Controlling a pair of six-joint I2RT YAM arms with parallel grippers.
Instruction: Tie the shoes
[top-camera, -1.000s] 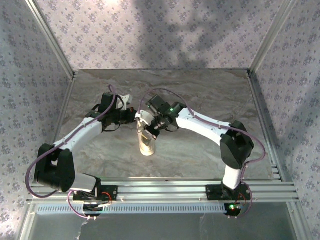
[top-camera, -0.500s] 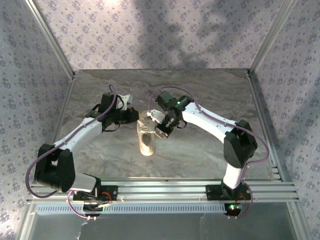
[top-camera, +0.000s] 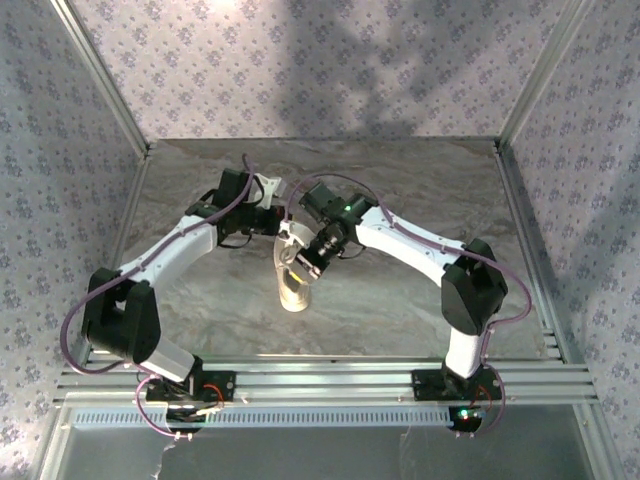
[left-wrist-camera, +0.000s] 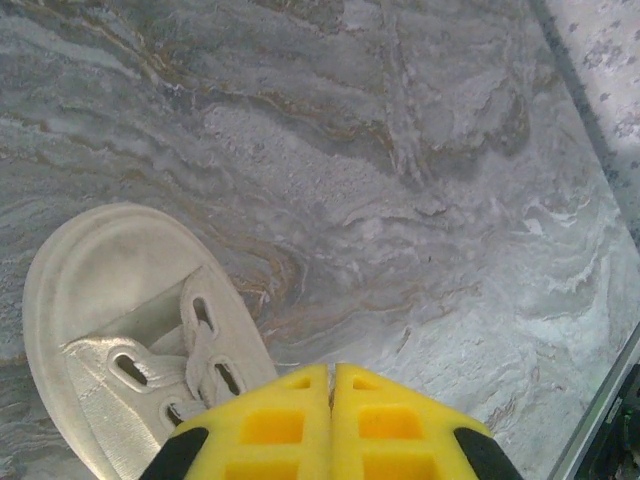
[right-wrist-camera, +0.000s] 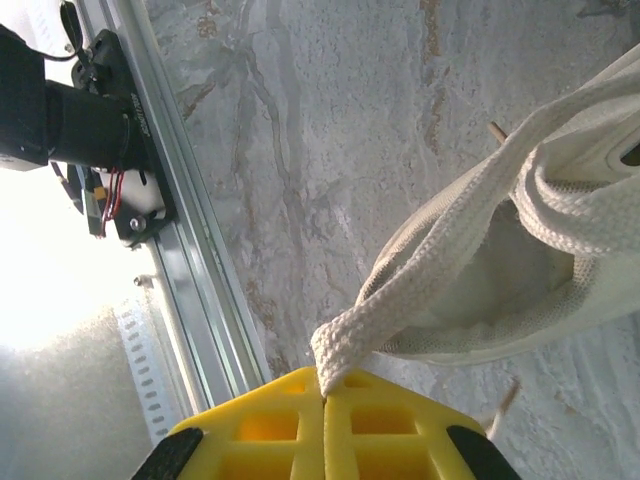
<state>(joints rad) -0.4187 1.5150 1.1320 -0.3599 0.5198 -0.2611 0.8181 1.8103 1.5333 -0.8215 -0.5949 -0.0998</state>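
Right gripper (right-wrist-camera: 323, 385) is pinching the lace (right-wrist-camera: 430, 258), holding it taut for tying; left gripper (left-wrist-camera: 331, 375), jaws pressed together, is hovering at the shoe's (left-wrist-camera: 110, 270) twelve o'clock.

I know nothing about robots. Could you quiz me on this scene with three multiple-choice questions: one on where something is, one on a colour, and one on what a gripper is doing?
1. Where is the sneaker?
A. in the middle of the table
B. on a shelf
C. in a box

2. What colour are the grippers' fingers?
A. red
B. yellow
C. blue

3. What is the right gripper doing?
A. standing wide open
B. holding a pen
C. pinching a white lace

Answers:
1 A: the top view shows it standing on the marbled surface.
2 B: both wrist views show yellow pads.
3 C: the lace runs from the sneaker into its closed fingers.
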